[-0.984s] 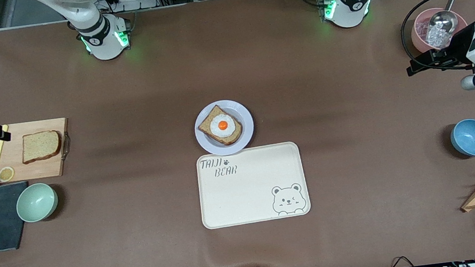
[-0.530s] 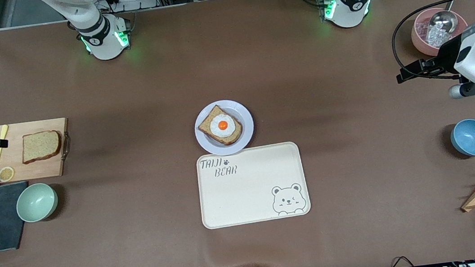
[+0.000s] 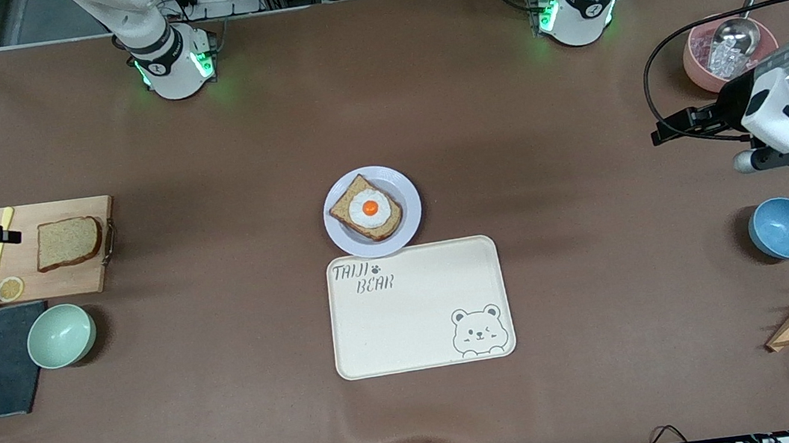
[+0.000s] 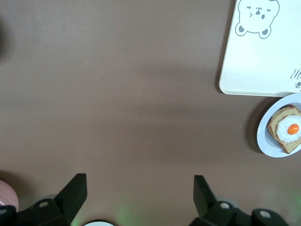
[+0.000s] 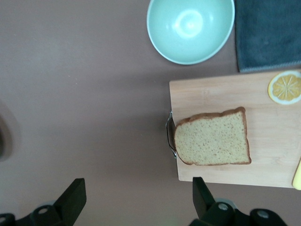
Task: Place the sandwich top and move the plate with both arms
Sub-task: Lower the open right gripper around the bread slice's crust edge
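Bread first: your plain brown wholemeal slice, the sandwich top (image 3: 68,242), lies untouched on the wooden cutting board (image 3: 41,284) at the right arm's end of the table, so nothing is done yet. The small round pale lavender plate (image 3: 410,228) carrying the egg-topped slice (image 3: 366,208) sits mid-table, its rim touching the cream bear tray (image 3: 420,308). Your right gripper (image 5: 136,200) hangs over bare table just beside the board, jaws apart; the left gripper (image 4: 140,197), also spread, waits over open cloth, with wide room toward the plate.
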### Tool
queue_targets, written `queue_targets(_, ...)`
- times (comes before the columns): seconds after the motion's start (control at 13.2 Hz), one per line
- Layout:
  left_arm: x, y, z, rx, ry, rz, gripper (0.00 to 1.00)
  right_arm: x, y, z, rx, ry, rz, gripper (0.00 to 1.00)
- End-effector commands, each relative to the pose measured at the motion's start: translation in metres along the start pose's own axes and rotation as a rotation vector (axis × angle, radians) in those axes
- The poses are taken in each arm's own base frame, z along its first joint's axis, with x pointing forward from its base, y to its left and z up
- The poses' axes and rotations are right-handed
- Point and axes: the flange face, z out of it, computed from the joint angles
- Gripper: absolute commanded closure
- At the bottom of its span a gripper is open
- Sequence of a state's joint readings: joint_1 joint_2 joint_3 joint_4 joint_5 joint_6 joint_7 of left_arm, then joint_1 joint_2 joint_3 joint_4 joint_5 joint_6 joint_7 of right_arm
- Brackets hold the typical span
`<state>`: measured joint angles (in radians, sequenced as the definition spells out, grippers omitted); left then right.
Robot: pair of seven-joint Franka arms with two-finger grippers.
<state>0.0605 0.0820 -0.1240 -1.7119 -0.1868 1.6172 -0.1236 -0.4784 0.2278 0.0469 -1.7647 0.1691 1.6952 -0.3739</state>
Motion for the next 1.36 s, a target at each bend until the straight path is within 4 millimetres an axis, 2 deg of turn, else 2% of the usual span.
queue_targets(0.0,0.002,0.013,0.008,-0.032,0.003,0.008,0.00,0.000,0.026,0.017,0.039,0.001,-0.030,0.00)
queue_targets(0.15,0.005,0.017,0.013,-0.054,-0.008,0.009,0.00,0.003,0.056,0.033,0.059,0.012,-0.052,0.00)
queue_targets(0.3,0.008,0.017,0.016,-0.068,-0.007,0.006,0.00,0.006,0.069,0.044,0.060,0.020,-0.053,0.00)
queue_targets(0.45,0.010,0.021,0.021,-0.092,-0.021,-0.015,0.00,0.009,0.094,0.065,0.068,0.026,-0.097,0.00)
queue_targets(0.76,0.015,0.019,0.028,-0.098,-0.028,-0.021,0.00,0.010,0.132,0.090,0.068,0.054,-0.131,0.00)
queue_targets(0.91,0.016,0.019,0.029,-0.098,-0.030,-0.022,0.00,0.014,0.148,0.109,0.067,0.062,-0.138,0.03)
queue_targets(0.98,0.017,0.018,0.031,-0.098,-0.033,-0.024,0.00,0.011,0.162,0.120,0.075,0.064,-0.141,0.04)
queue_targets(1.06,0.018,0.018,0.032,-0.098,-0.036,-0.024,0.00,0.011,0.168,0.129,0.083,0.066,-0.168,0.04)
queue_targets(1.29,0.019,0.018,0.034,-0.098,-0.039,-0.025,0.00,0.012,0.176,0.147,0.119,0.074,-0.177,0.13)
